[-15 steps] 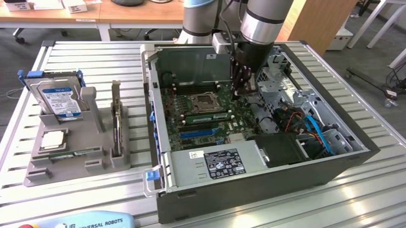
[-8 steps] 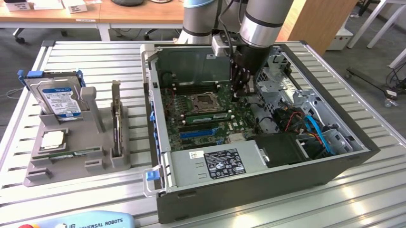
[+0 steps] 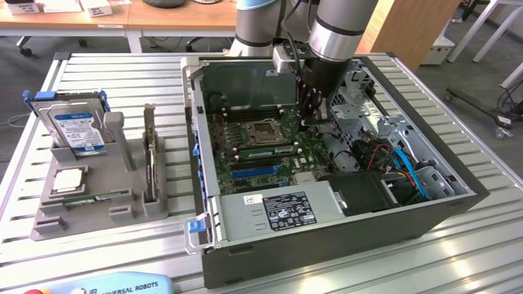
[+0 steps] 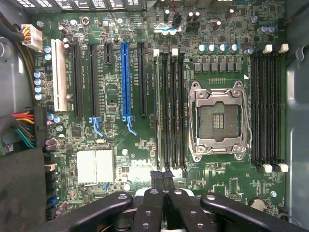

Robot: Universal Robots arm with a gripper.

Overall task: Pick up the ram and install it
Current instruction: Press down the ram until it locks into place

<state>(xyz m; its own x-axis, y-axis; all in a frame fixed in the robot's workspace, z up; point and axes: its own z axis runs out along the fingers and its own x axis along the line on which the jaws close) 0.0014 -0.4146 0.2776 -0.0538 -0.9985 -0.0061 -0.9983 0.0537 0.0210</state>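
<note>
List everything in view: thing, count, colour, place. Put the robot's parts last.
table: one, silver, under everything.
case: one, dark grey, open, on the table.
motherboard: one, green, inside the case.
socket: one, silver, on the motherboard.
ram: two, green, one in a slot beside the socket, one in the holder.
holder: one, grey, at the exterior view's left of the case.
hard drive: one, silver, upright in the holder.
processor: one, silver, flat in the holder.
cables: several, red, blue and black, inside the case at the exterior view's right.
arm: one, silver-grey, reaching into the case.
gripper: one, black, shut, above the slots' end.
</note>
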